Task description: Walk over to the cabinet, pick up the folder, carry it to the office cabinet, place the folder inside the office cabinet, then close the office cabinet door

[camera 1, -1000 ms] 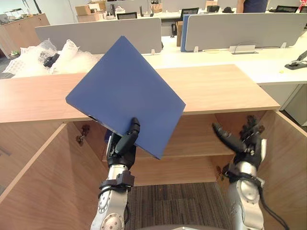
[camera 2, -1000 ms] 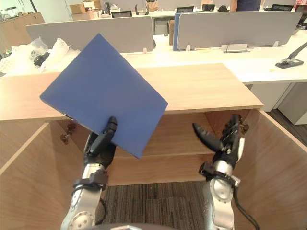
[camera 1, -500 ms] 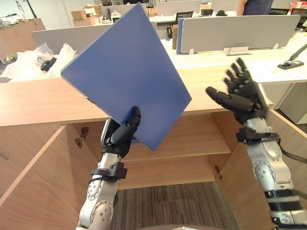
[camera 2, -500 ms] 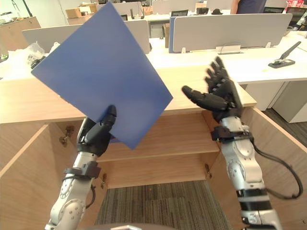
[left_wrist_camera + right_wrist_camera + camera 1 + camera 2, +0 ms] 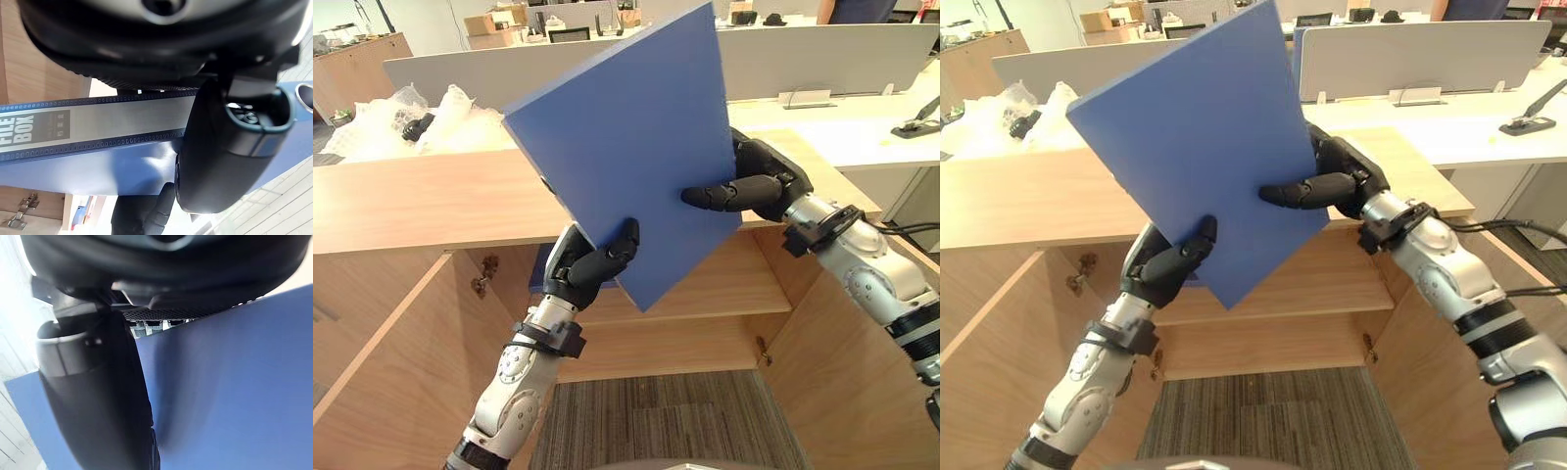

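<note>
Open-plan office: grey desk screens (image 5: 509, 69) and a pale bench (image 5: 842, 132) run across the upper frame.

Office cabinet (image 5: 431, 201): wood, wide top across mid-frame. Both doors stand open, left door (image 5: 382, 392) at lower left and right door (image 5: 862, 372) at lower right. One shelf (image 5: 744, 289) inside, centre right, with another blue item on its left part.

Folder (image 5: 626, 137): blue box file, held tilted on one corner at frame centre, above and in front of the cabinet opening and clear of the top. Judged stiff, light and smooth-faced, so liable to slip. It is best held by opposite edges.

Left hand (image 5: 592, 269): thumb over the front face at the lowest corner, fingers behind, clamping the folder.

Right hand (image 5: 759, 186): thumb laid across the front face at the right edge, fingers behind, not yet closed on the folder.

Clearances: the tilted folder looks likely to catch the cabinet top's front edge, so level it before entry. Open room lies between the doors and above the shelf.

Bubble wrap (image 5: 401, 122): heaped at upper left.
</note>
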Tool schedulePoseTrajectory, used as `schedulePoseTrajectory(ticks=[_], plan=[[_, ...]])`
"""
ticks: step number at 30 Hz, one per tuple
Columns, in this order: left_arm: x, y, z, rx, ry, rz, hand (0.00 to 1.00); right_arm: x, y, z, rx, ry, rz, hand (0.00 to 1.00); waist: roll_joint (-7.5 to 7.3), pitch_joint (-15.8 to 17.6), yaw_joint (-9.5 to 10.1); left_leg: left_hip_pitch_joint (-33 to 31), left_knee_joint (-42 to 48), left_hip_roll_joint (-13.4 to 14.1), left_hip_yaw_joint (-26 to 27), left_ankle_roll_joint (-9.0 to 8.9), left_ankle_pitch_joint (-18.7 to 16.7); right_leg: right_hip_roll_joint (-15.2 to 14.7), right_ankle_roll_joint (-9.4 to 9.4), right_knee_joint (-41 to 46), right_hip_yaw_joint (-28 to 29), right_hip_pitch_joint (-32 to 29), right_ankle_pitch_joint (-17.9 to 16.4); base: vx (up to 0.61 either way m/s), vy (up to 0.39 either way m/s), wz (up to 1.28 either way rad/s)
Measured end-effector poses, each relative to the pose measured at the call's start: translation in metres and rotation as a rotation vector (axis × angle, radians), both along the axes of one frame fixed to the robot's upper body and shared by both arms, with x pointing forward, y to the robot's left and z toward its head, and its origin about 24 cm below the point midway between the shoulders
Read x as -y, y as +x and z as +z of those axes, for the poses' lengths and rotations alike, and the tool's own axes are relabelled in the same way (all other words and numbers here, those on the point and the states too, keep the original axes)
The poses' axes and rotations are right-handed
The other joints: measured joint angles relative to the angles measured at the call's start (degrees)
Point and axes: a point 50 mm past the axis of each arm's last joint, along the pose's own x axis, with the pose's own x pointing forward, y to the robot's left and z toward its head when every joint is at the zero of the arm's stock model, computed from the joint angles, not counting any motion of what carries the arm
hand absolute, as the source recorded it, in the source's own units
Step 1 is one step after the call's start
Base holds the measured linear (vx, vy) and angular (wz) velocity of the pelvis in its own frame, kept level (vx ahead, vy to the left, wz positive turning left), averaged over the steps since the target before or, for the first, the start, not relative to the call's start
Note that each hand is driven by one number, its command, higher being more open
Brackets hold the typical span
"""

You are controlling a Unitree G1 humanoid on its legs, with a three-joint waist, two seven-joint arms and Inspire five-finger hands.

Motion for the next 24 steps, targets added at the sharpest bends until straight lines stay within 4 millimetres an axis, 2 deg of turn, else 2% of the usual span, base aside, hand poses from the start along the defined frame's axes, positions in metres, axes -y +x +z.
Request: schedulePoseTrajectory(ticks=[6,7,12,13,16,18,20,22,23,24], plan=[[0.002,0.002,0.002,0.009,0.054,-0.064,0.0,0.003,0.002,0.006,-0.031,-0.096,0.022,1.0,0.1,0.2,0.02,0.5,0.0,0.0,0.0,-0.05,0.0,0.0,0.0,0.0,0.1,0.5,0.0,0.0,0.0,0.0],[0.002,0.003,0.003,0.011,0.061,-0.076,0.0,0.003,0.003,0.008,-0.032,-0.12,0.025,0.0,0.1,0.2,0.07,0.6,0.0,0.0,0.1,-0.06,0.0,0.0,0.0,0.0,0.1,0.5,0.0,0.0,0.0,0.0],[-0.003,0.009,0.008,0.016,0.12,-0.129,0.0,0.003,0.003,0.016,-0.054,-0.199,0.065,0.0,0.08,0.2,0.51,1.1,-0.1,0.1,0.6,-0.15,0.1,0.0,0.0,0.2,0.5,0.6,0.0,-0.01,0.003,-0.04],[-0.006,0.008,0.007,0.009,0.131,-0.133,1.0,0.004,0.002,0.018,-0.062,-0.225,0.092,0.0,0.08,0.2,0.69,1.3,-0.1,0.2,1.0,-0.15,0.1,0.0,0.0,0.3,0.7,0.6,0.0,-0.03,0.007,-0.1],[-0.008,0.005,-0.001,-0.014,0.166,-0.161,1.0,0.006,-0.003,0.019,-0.068,-0.258,0.115,0.0,0.03,0.1,0.76,1.3,-0.1,0.2,1.2,-0.2,0.1,0.0,0.0,0.3,0.7,0.6,0.0,-0.02,0.003,-0.03],[-0.006,-0.001,-0.014,-0.061,0.22,-0.232,1.0,0.004,-0.005,0.02,-0.058,-0.278,0.13,0.0,0.02,0.0,0.8,1.3,-0.1,0.2,1.4,-0.22,0.1,0.0,0.0,0.5,0.8,0.5,0.0,-0.03,0.007,-0.03],[-0.004,-0.012,-0.036,-0.151,0.297,-0.341,1.0,-0.003,-0.009,0.022,-0.029,-0.339,0.158,0.0,-0.02,-0.2,0.76,1.4,-0.1,0.3,1.6,-0.23,0.1,0.0,0.0,0.6,0.9,0.4,0.0,-0.01,0.002,-0.04],[0.005,-0.034,-0.067,-0.275,0.412,-0.529,1.0,-0.023,-0.018,0.019,0.012,-0.417,0.258,0.0,-0.25,-0.4,0.43,1.3,-0.1,0.4,1.9,-0.24,0.1,0.0,0.0,0.9,1.1,-0.1,0.0,-0.02,0.001,-0.08],[0.008,-0.04,-0.074,-0.297,0.43,-0.575,1.0,-0.032,-0.021,0.018,0.024,-0.424,0.304,0.0,-0.3,-0.4,0.27,1.3,-0.1,0.5,2.2,-0.26,0.1,0.0,0.01,1.0,1.3,-0.3,0.0,-0.02,0.004,-0.14],[0.012,-0.05,-0.085,-0.337,0.454,-0.659,1.0,-0.05,-0.029,0.014,0.048,-0.438,0.386,0.0,-0.45,-0.5,-0.02,1.4,-0.1,0.5,2.7,-0.33,0.2,0.1,0.01,1.2,1.6,-0.5,0.0,-0.02,0.005,-0.15]])
